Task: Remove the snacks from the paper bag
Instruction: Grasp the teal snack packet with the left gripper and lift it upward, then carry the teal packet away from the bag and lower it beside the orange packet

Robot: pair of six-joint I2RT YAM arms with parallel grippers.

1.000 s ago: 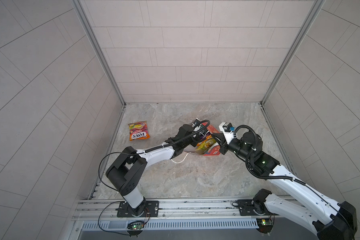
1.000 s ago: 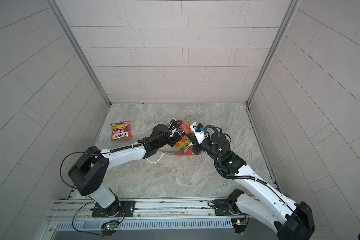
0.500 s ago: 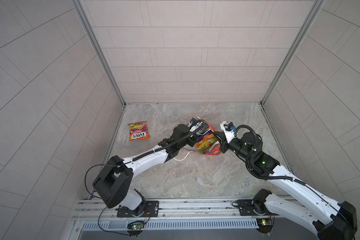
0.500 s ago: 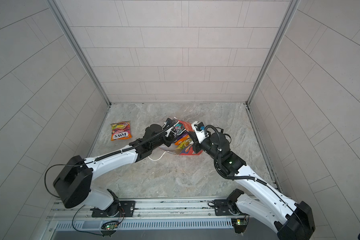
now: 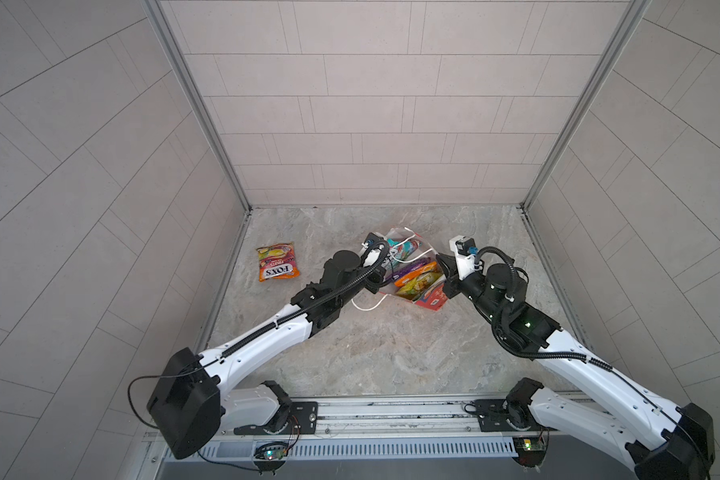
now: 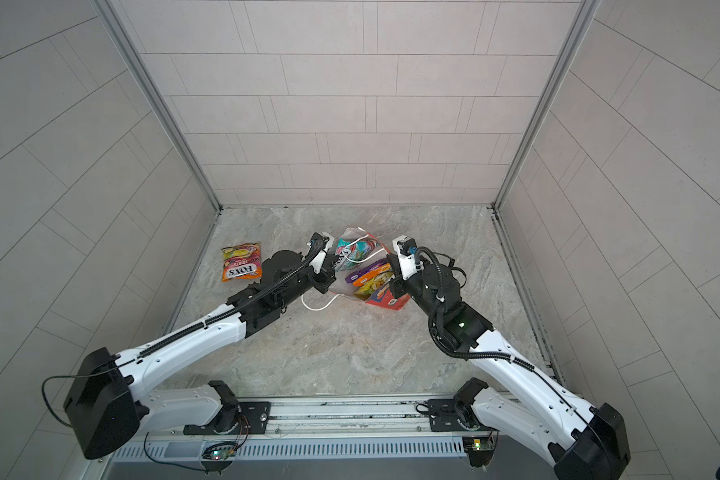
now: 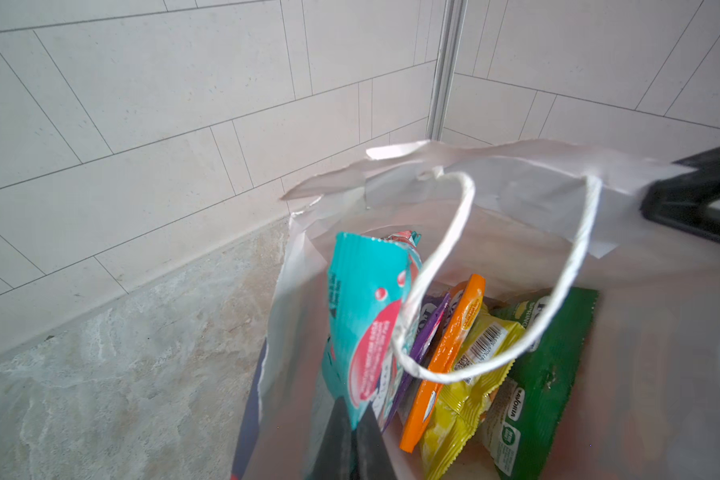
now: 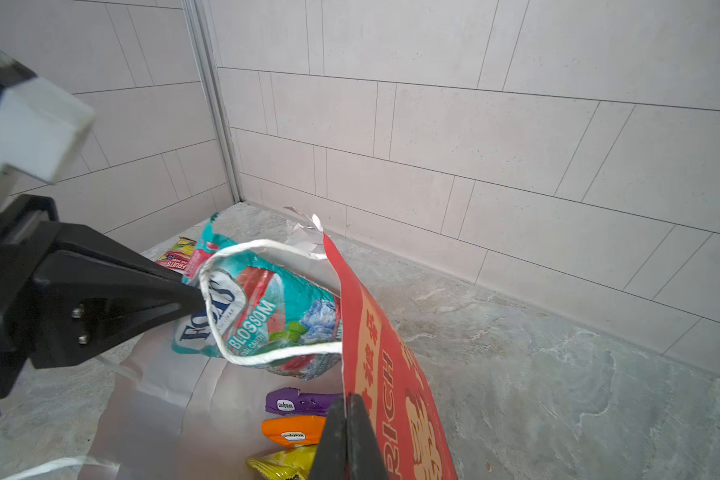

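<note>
Snacks (image 5: 416,278) sit mostly inside the paper bag (image 5: 431,300), which leans open on the desk (image 5: 391,353), red outside and white within. Standing on edge in the bag are a purple packet (image 7: 427,332), an orange packet (image 7: 445,353), a yellow packet (image 7: 470,374) and a green packet (image 7: 545,365). A teal packet (image 7: 362,316) sticks up past the bag's mouth, with a white cord handle (image 7: 590,216) of the bag looped across its front. The left pincer (image 7: 354,419) reaches into the bag's mouth and is clamped shut on the teal packet's edge. On the bag's opposite side, the right pincer (image 8: 346,403) is closed on the rim of the bag's red wall. A second handle (image 5: 366,307) lies on the desk just beside the bag. One loose packet (image 5: 277,266), orange with FOX'S lettering, lies flat on the desk well apart from the bag, on the left arm's side
</note>
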